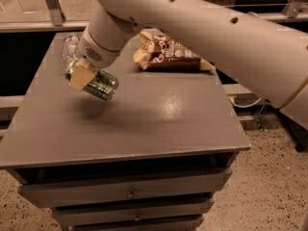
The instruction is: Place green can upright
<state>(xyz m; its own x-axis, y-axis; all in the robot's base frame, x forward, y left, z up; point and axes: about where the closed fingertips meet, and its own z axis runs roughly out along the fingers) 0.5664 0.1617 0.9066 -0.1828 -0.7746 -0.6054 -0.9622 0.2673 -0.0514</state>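
Observation:
The green can (97, 83) is held in the air above the left part of the grey cabinet top (159, 124), tilted, with one silver end pointing down to the right. My gripper (83, 76) is shut on the green can; a cream fingertip (80, 77) lies across its upper left side. The white arm reaches in from the upper right. The can's shadow falls on the top below it.
A brown snack bag (168, 54) lies at the back centre of the cabinet top. A clear plastic bottle (69, 47) lies at the back left, partly behind the gripper. Drawers (130, 194) are below the front edge. Speckled floor is at the right.

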